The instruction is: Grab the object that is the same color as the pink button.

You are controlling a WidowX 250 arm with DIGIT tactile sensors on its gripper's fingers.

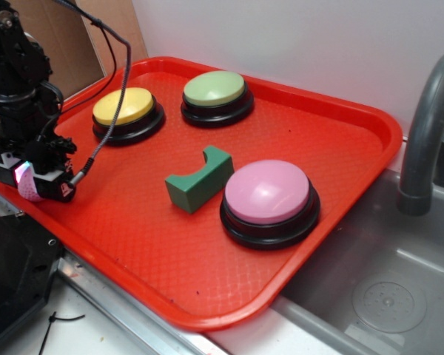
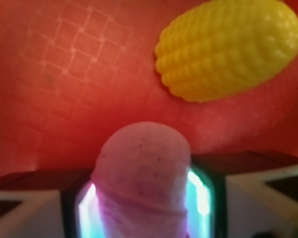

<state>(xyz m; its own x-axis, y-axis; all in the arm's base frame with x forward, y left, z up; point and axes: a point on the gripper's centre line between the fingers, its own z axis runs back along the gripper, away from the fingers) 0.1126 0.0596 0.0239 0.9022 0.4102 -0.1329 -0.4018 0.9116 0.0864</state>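
End effector sat at the far left edge of the red tray, fingers pinched on the small pink ball. Wrist view confirmed it: the ball was wedged between the two lit pads, squeezed a bit, bulging above them. It looked soft and compressible, so grip was probably adequate, but the ball sat high in the fingers with much of it sticking out past the tips. Judgement: grasp made, lift was the step in hand.

To do it well: hold the squeeze constant, rise straight up, no sideways swing. Yellow corn toy lay near the ball in the wrist view, apart from it, not touching; going vertical avoids bumping it. Tray rim was right beside the end effector, so no drift outward.

Pink button was well apart across the tray, with a green block just beside it. Yellow button and green button sat at the back. None were in the way of the lift.
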